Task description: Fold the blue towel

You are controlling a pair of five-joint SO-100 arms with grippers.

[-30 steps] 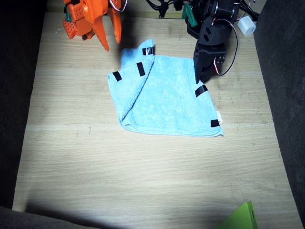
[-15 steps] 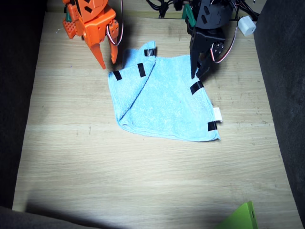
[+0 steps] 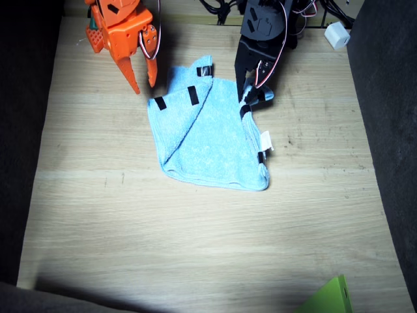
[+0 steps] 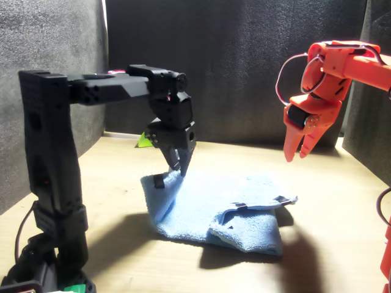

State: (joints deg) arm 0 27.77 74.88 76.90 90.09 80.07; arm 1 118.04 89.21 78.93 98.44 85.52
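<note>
Left gripper [image 3: 249,95] clenched on the blue towel [image 3: 208,140] edge near the bench [image 3: 195,248] far edge, right gripper [image 3: 143,81] parted and empty above; soft, limp terry, so pinch taped edges.

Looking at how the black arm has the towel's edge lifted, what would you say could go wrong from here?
The left gripper pinches only a thin bit of the blue towel by its edge, so the cloth may slip out mid-fold. The lifted side is bunching and curling, which could leave a crooked fold. The right gripper hovers above the already folded corner, holding nothing, so the towel may drag across the table.
</note>
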